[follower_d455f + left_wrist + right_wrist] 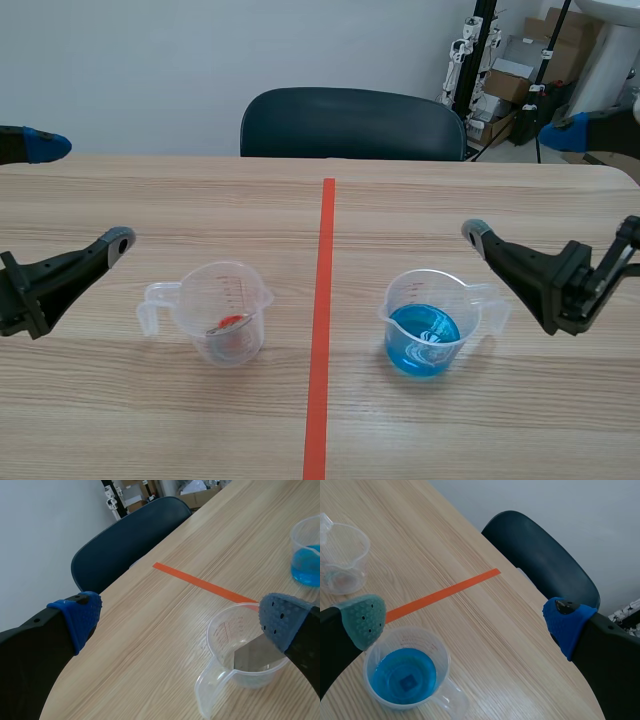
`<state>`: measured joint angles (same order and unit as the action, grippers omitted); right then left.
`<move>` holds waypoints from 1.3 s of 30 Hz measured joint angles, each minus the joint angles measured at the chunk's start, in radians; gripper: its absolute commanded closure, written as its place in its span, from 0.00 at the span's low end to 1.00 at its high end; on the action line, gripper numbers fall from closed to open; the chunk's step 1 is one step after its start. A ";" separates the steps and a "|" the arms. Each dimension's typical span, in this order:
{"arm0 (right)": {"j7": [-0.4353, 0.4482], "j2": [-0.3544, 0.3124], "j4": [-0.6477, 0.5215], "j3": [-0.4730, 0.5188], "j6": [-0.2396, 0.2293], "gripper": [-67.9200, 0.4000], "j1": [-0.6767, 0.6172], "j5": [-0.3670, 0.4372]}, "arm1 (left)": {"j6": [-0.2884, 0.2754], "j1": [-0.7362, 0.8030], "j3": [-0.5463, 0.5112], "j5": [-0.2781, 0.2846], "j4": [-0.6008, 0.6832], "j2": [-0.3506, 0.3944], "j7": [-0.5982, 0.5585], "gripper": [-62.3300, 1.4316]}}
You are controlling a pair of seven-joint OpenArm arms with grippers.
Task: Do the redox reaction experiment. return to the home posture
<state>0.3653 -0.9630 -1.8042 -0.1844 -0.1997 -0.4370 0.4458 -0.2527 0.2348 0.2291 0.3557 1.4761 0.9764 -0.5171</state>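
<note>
A clear measuring cup (222, 308) left of the orange tape line holds a small reddish object (232, 322) at its bottom. Right of the line, a second cup (428, 322) contains blue liquid. My left gripper (82, 195) hangs open above the table's left side, short of the clear cup (227, 640), which lies under its right finger. On the right side my right gripper (520, 182) is open too, nothing between its pads. The blue-liquid cup (407, 674) sits below its left finger, and the clear cup (342, 557) lies farther off.
A dark chair (350, 122) stands behind the far table edge. Cardboard boxes and stands (510, 70) fill the back right corner. The orange tape line (322, 320) runs down the middle of the wooden table (330, 420).
</note>
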 measured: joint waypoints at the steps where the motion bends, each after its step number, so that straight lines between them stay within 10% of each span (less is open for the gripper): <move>1: 0.000 0.011 -0.003 0.002 0.016 0.00 -0.016 0.000 | 0.002 -0.008 0.000 -0.028 0.000 -0.004 0.008 0.00; 21: -0.026 0.318 -0.198 0.354 0.013 0.00 -0.276 -0.123 | 0.014 -0.027 0.000 -0.053 -0.019 -0.021 0.035 0.00; 39: -0.042 0.236 -0.198 0.340 0.005 0.00 -0.275 -0.129 | 0.017 0.070 0.000 -0.034 -0.019 -0.018 -0.071 0.00</move>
<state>0.3237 -0.7273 -2.0022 0.1551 -0.1951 -0.7120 0.3168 -0.2356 0.3046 0.2287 0.3222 1.4570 0.9588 -0.5884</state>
